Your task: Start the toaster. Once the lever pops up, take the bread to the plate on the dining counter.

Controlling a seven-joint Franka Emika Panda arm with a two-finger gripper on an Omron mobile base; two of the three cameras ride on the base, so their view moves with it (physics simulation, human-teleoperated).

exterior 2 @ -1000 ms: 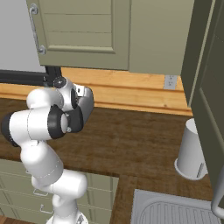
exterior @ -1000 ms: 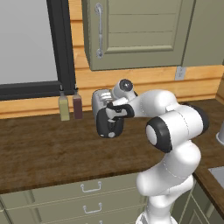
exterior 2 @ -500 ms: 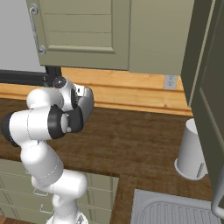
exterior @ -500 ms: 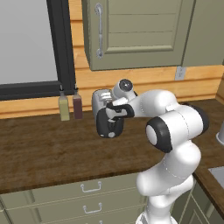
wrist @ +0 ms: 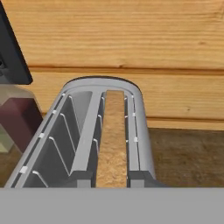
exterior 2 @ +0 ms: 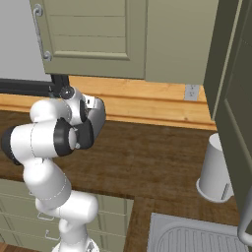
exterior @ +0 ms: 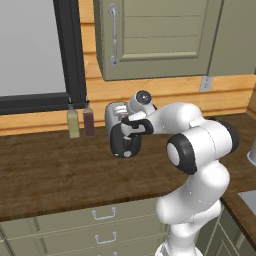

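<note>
The silver toaster [exterior: 114,114] stands at the back of the dark wood worktop, its black end panel [exterior: 123,147] facing forward. My gripper [exterior: 129,136] is pressed against that end panel; its fingertips show apart at the bottom of the hand view, and it is open. The lever is hidden behind my hand. Looking along the toaster's top [wrist: 141,127] in the hand view, I see two slots, and the bread [wrist: 112,135] sits down in the right one, its tan top edge just below the rim. From the right base view the toaster [exterior 2: 99,116] shows just past my wrist. The plate and the dining counter are out of view.
Two slim bottles [exterior: 73,123] [exterior: 89,120] stand just left of the toaster, below a black window frame [exterior: 70,50]. A grey-green wall cabinet [exterior: 150,35] hangs overhead. A white canister [exterior 2: 215,170] and a sink [exterior 2: 197,236] lie off to the right.
</note>
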